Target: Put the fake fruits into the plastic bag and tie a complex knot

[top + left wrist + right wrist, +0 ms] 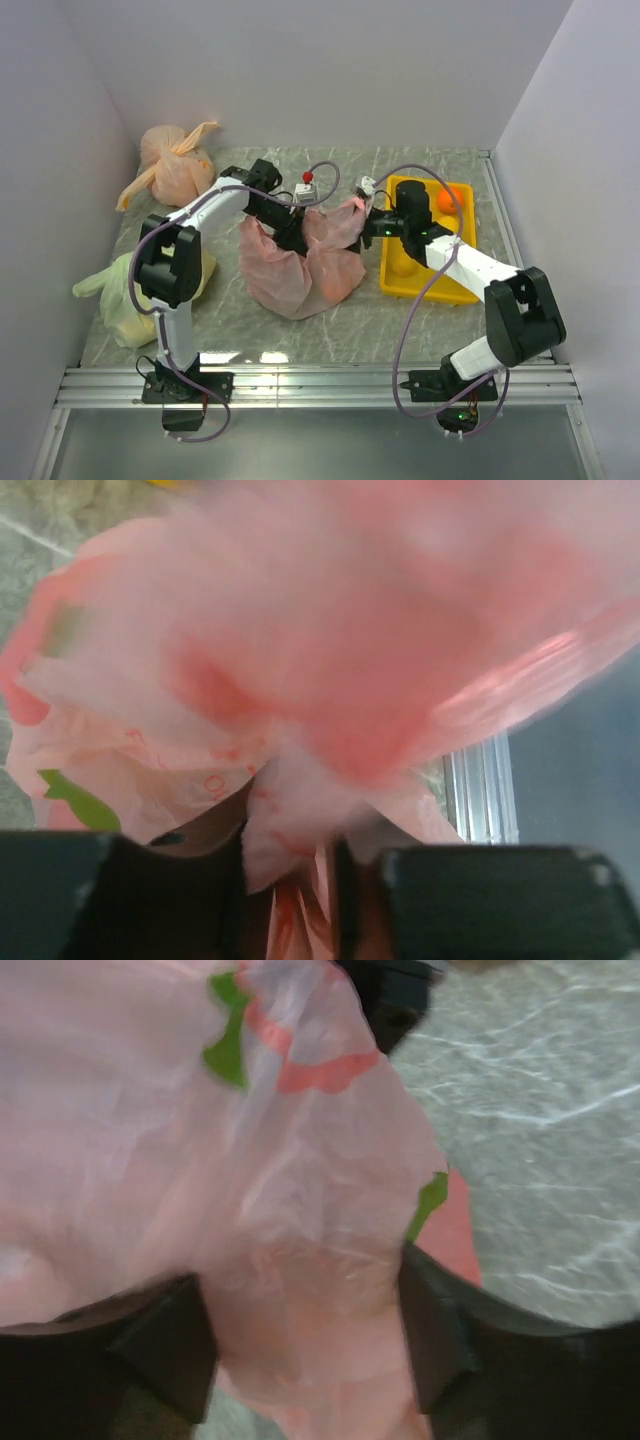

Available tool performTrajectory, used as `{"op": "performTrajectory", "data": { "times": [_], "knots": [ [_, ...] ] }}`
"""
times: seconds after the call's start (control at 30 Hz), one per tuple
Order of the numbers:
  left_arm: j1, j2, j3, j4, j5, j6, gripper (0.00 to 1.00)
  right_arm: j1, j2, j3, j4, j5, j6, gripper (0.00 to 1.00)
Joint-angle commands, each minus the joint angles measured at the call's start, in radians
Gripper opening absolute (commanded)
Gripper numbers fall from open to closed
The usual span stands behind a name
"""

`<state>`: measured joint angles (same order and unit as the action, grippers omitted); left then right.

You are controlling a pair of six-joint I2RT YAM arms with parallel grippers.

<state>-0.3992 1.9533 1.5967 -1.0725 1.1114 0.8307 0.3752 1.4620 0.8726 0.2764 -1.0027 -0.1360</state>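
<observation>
The pink plastic bag (298,268) lies crumpled in the middle of the table, its mouth pulled up between my two grippers. My left gripper (292,232) is at the bag's top middle. In the left wrist view this gripper (290,865) is shut on a bunched strip of the bag (300,680). My right gripper (368,226) is at the bag's upper right edge. In the right wrist view it (300,1330) stands wide open with loose bag film (200,1140) bulging between its fingers. An orange fruit (448,198) lies in the yellow tray (392,272). No knot shows.
An orange-peach tied bag (175,165) sits at the back left. A yellow-green bag (125,290) lies at the left, beside the left arm. The yellow tray stands to the right of the pink bag, under the right arm. White walls close in the back and both sides.
</observation>
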Motion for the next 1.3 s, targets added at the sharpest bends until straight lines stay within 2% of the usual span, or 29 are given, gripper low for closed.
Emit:
{"op": "performTrajectory", "data": {
  "times": [0.0, 0.03, 0.07, 0.13, 0.3, 0.43, 0.57, 0.8, 0.83, 0.9, 1.0, 1.1, 1.13, 1.2, 1.23, 1.27],
  "knots": [
    [-0.009, -0.043, -0.055, 0.237, -0.024, -0.268, 0.32, 0.025, 0.02, 0.068, 0.073, -0.011, 0.061, 0.38],
    [-0.009, -0.082, -0.075, 0.294, -0.041, -0.301, 0.38, 0.024, 0.023, 0.083, 0.035, 0.013, 0.071, 0.24],
    [-0.007, -0.102, -0.113, 0.368, -0.08, -0.353, 0.41, 0.022, 0.018, 0.092, 0.008, 0.028, 0.105, 0.01],
    [-0.004, -0.172, -0.153, 0.451, -0.122, -0.407, 0.47, 0.008, 0.011, 0.097, -0.06, 0.059, 0.169, 0.0],
    [0.022, -0.382, -0.316, 0.695, -0.252, -0.531, 0.54, -0.064, -0.086, 0.036, -0.165, 0.24, 0.467, 0.0],
    [0.026, -0.493, -0.386, 0.758, -0.263, -0.533, 0.66, -0.065, -0.115, 0.029, -0.297, 0.317, 0.622, 0.0],
    [0.002, -0.498, -0.373, 0.741, -0.268, -0.509, 0.67, -0.062, -0.083, 0.02, -0.31, 0.339, 0.789, 0.0],
    [-0.053, -0.394, -0.327, 0.766, -0.375, -0.516, 0.69, -0.062, -0.055, 0.025, -0.318, 0.339, 0.854, 0.0],
    [-0.065, -0.386, -0.323, 0.767, -0.381, -0.518, 0.7, -0.064, -0.057, 0.022, -0.306, 0.34, 0.858, 0.0],
    [-0.075, -0.373, -0.333, 0.793, -0.387, -0.541, 0.84, -0.064, -0.063, 0.016, -0.278, 0.332, 0.869, 0.0],
    [-0.085, -0.363, -0.36, 0.816, -0.381, -0.556, 0.86, -0.064, -0.063, 0.016, -0.278, 0.343, 0.848, 0.0],
    [-0.095, -0.347, -0.365, 0.762, -0.32, -0.504, 0.66, -0.067, -0.055, 0.034, -0.292, 0.38, 0.831, 0.0],
    [-0.095, -0.344, -0.363, 0.738, -0.288, -0.48, 0.46, -0.068, -0.04, 0.043, -0.295, 0.381, 0.84, 0.0],
    [-0.099, -0.35, -0.374, 0.695, -0.253, -0.406, 0.26, -0.073, -0.019, 0.06, -0.298, 0.378, 0.858, 0.0],
    [-0.099, -0.35, -0.38, 0.666, -0.216, -0.388, 0.11, -0.076, -0.008, 0.071, -0.278, 0.324, 0.863, 0.0],
    [-0.099, -0.347, -0.388, 0.654, -0.205, -0.378, 0.04, -0.076, 0.009, 0.077, -0.279, 0.297, 0.848, 0.11]
  ]
}}
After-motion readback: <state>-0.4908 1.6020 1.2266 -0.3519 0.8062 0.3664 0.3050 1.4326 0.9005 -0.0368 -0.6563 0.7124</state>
